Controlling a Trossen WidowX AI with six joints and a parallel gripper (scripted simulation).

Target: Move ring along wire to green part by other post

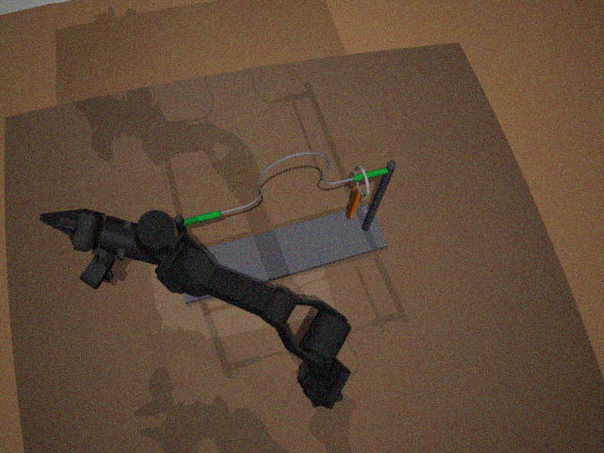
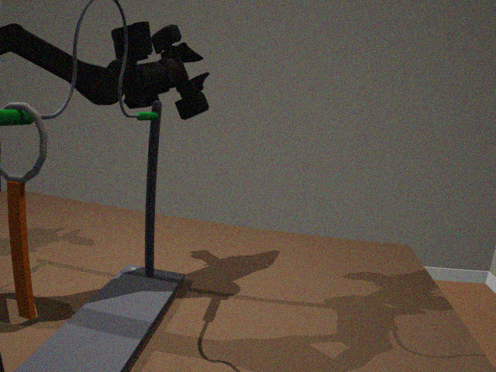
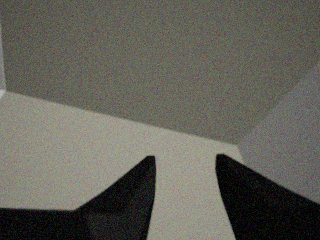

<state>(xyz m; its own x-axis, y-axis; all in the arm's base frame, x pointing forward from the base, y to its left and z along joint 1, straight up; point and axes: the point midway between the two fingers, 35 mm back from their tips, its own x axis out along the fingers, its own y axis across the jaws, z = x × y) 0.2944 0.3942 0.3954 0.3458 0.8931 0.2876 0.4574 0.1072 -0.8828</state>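
Note:
The ring (image 1: 366, 182) (image 2: 43, 139) hangs around the green part (image 1: 378, 173) (image 2: 12, 117) beside the right-hand post (image 1: 377, 205) in the top view, near that part's inner end. Its orange handle (image 1: 353, 203) (image 2: 19, 248) points down. The thin grey wire (image 1: 297, 154) (image 2: 74, 60) curves to the other green part (image 1: 202, 217) (image 2: 146, 115) at the other post (image 1: 179, 221) (image 2: 150, 180). My gripper (image 1: 42, 216) (image 2: 204, 66) (image 3: 185, 162) is partly open and empty, beyond that other post and far from the handle. Most of that post is hidden by my arm in the top view.
The grey base (image 1: 317, 243) (image 2: 91, 340) carries both posts. My arm (image 1: 243, 291) (image 2: 43, 52) crosses in front of the base's left end in the top view and passes behind the wire in the exterior view. The frames do not settle its exact distance from the near post.

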